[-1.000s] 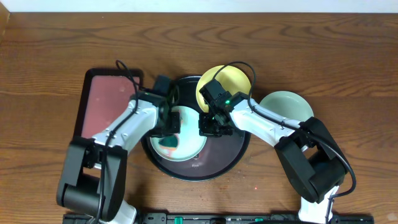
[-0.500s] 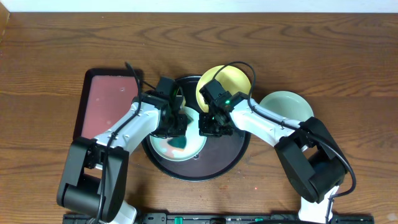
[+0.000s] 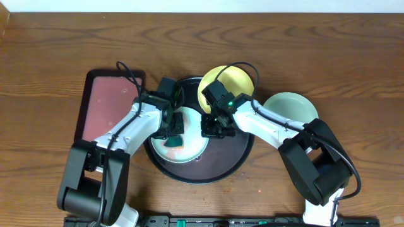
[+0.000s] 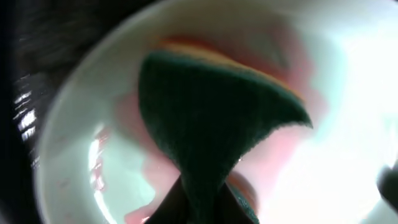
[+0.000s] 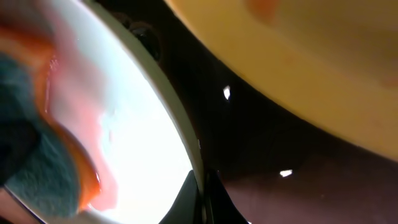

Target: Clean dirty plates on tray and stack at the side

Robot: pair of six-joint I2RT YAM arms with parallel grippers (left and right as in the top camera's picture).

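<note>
A pale mint green plate (image 3: 192, 145) with reddish-orange smears lies on the round black tray (image 3: 233, 157). My left gripper (image 3: 172, 133) is shut on a dark green sponge (image 4: 211, 118) and presses it on that plate (image 4: 81, 162). My right gripper (image 3: 210, 129) is shut on the plate's right rim (image 5: 177, 134). A yellow plate (image 3: 237, 82) rests on the tray's far right edge; it also shows in the right wrist view (image 5: 311, 68). A second mint plate (image 3: 289, 107) lies on the table right of the tray.
A reddish-brown rectangular tray (image 3: 104, 104) lies left of the black tray. The wooden table (image 3: 50, 50) extends to a white wall at the back. A black rail runs along the front edge (image 3: 221, 222).
My left gripper with the sponge swung right across the plate, then back left. The right gripper has stayed on the rim.
</note>
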